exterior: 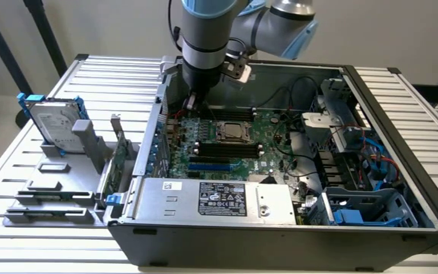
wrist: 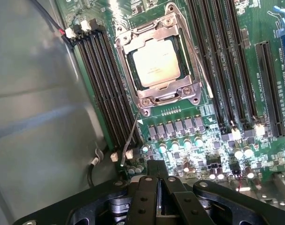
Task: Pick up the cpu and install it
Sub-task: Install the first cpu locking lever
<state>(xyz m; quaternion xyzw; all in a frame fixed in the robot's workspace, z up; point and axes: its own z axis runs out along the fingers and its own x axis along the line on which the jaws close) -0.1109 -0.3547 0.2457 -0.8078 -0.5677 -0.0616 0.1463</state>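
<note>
My gripper (wrist: 157, 164) is pressed fully shut, the 2 fingers (wrist: 144, 197) meeting tip to tip with nothing between them; I hold no part at all. In the exterior view my gripper (exterior: 192, 103) hangs inside the open computer case (exterior: 280, 240), near its back wall, low over the motherboard (exterior: 268, 148) but not touching it as far as I can see.

The cpu (wrist: 156, 62) is not with me; it lies flat in the socket on the motherboard (wrist: 217, 140), dull silver top facing up, square to the opening, with the metal retention frame (wrist: 163, 96) lying around its edges; black memory slots (wrist: 102, 79) run along both sides of it. From the exterior view the cpu (exterior: 230, 131) sits near the middle of the board, just beside my fingertips and a little toward the exterior view's right.

So I judge the pick and the placing to be done: the chip is out of my grasp and seated where it belongs. What I cannot settle is the locking; 1 thin wire lever (wrist: 133, 133) slants out from the socket's corner towards me, and it looks unlatched, though from this angle I cannot tell for certain; if so, the clamping is the part left undone.
</note>
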